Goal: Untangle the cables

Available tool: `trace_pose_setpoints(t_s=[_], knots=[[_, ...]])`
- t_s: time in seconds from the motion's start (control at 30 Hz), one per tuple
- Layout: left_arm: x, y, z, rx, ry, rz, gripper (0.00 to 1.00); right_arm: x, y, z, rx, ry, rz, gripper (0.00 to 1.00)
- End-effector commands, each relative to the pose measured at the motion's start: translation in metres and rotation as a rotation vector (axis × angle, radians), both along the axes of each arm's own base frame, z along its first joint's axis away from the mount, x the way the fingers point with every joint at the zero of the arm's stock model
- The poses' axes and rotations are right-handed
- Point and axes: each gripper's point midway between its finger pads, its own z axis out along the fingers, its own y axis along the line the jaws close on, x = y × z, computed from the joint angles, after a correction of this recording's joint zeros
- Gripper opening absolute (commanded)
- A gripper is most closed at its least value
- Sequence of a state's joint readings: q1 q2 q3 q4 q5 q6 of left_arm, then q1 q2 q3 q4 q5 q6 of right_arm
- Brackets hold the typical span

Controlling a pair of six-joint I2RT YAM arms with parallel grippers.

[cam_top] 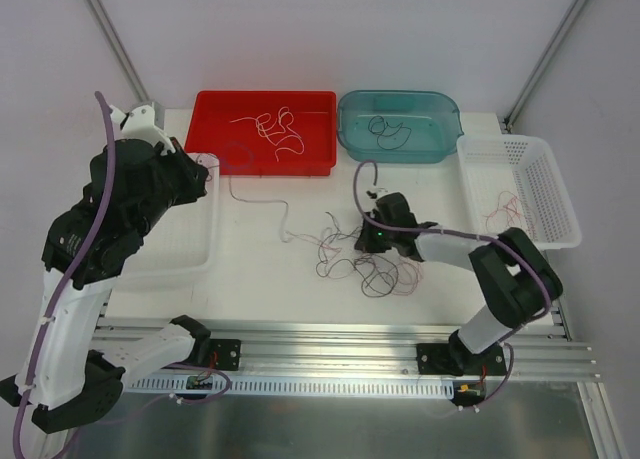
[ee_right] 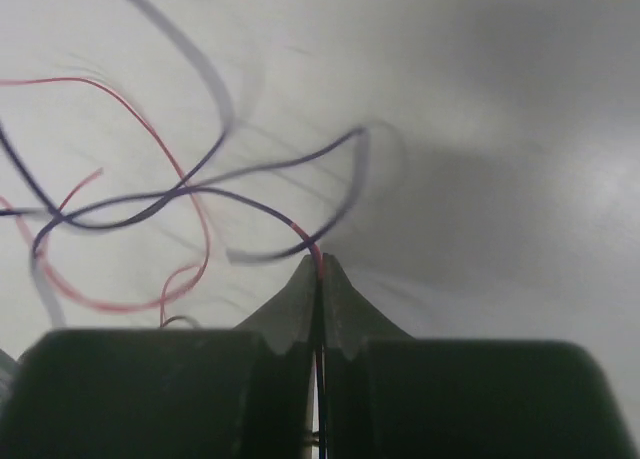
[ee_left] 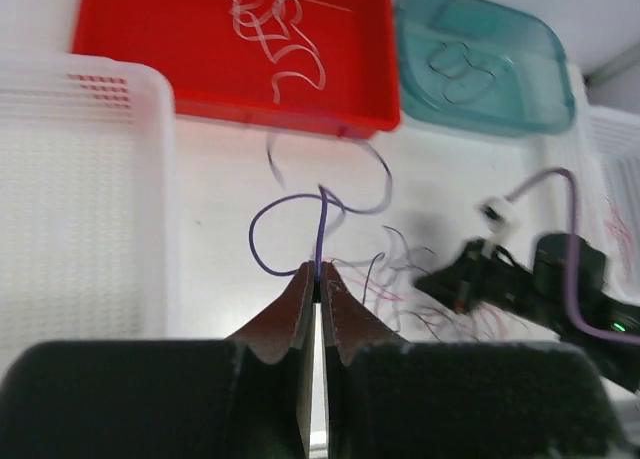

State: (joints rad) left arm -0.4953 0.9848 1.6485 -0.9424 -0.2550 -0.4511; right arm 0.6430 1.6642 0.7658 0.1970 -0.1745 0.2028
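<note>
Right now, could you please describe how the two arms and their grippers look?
The left arm and right arm have black joints and white links, each with a purple hose. The left gripper and right gripper have dark tapered fingers.

Left tool (ee_left: 318,271), right tool (ee_right: 320,264): both closed.

The red tray (cam_top: 210,129) is glossy plastic, the teal tub (cam_top: 445,151) translucent plastic, the table (cam_top: 260,279) matt white.
</note>
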Motion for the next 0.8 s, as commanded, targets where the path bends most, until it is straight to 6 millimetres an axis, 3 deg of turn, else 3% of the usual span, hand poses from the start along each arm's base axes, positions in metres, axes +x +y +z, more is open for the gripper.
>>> trace_pose_setpoints(t_s=[0.0,0.1,0.23,0.37,0.6,0.77], knots=[[0.006,0.051,0.009,0.145,-0.035,0.225,0.00,-0.010,-0.075,0.000,-0.088,0.079,-0.175,0.01],[0.011,0.066,0.014,0.185,-0.044,0.302,0.00,-0.016,-0.120,0.009,-0.123,0.100,-0.266,0.01],[0.018,0.066,0.025,0.183,-0.057,0.313,0.00,-0.022,-0.150,0.025,-0.112,0.112,-0.330,0.01],[0.029,0.059,0.038,0.188,-0.070,0.289,0.00,-0.023,-0.156,0.043,-0.109,0.089,-0.334,0.01],[0.049,0.065,0.067,0.220,-0.113,0.320,0.00,-0.029,-0.152,0.065,-0.075,0.060,-0.296,0.02],[0.078,0.086,0.058,0.267,-0.064,0.410,0.00,-0.039,-0.153,0.072,-0.076,0.042,-0.262,0.03]])
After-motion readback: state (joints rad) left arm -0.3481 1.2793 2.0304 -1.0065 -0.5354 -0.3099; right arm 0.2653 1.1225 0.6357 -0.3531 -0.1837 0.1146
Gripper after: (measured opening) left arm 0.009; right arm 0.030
